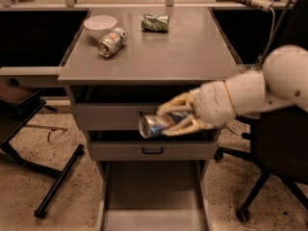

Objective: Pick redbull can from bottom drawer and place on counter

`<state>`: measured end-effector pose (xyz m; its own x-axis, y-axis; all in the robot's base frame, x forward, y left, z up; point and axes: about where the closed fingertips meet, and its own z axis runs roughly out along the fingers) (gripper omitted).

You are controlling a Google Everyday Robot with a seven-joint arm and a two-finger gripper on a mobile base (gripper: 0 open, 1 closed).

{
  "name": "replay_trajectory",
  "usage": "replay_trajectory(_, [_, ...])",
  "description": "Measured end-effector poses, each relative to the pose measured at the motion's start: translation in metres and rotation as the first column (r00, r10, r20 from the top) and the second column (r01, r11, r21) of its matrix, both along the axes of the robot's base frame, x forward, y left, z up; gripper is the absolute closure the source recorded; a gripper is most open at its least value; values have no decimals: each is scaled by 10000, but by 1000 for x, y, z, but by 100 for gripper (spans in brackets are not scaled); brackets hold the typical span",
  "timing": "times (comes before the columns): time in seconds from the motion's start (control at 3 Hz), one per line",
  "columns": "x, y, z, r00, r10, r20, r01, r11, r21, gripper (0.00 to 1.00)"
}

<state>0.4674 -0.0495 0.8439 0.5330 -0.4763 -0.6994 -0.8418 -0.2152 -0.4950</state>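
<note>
Gripper (166,121) hangs in front of the cabinet, just to 3 o'clock of the frame's middle, its pale fingers (174,102) closed above and below the redbull can (151,125) and holding it clear of every surface. The redbull can lies on its side in that grasp, silver top pointing to 9 o'clock, level with the gap between the upper drawer (110,117) and the middle drawer (125,151). The white arm (269,78) comes in from 3 o'clock.

Straight down at 6 o'clock the bottom drawer (153,191) is pulled out, with its plain grey floor showing. The two drawers above it are pushed in, and the middle one's black handle (152,150) sits just below the redbull can.

The bench (187,52) fills the upper middle. On it, toward 11 o'clock, a white bowl (100,25) stands upright. A red-white can (111,41) lies on its side just beside the bowl at its 5 o'clock. A green can (155,22) lies on its side at 12 o'clock, apart from both.

A dark chair (281,148) stands on the speckled floor at 4 o'clock, partly behind the arm.
</note>
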Motion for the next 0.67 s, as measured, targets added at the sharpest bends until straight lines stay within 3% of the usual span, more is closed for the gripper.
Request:
replay_trajectory(0.33, [14, 11, 22, 9992, 133, 375, -140, 9997, 175, 100])
replay_trajectory(0.67, [14, 12, 22, 9992, 134, 375, -141, 9997, 175, 100])
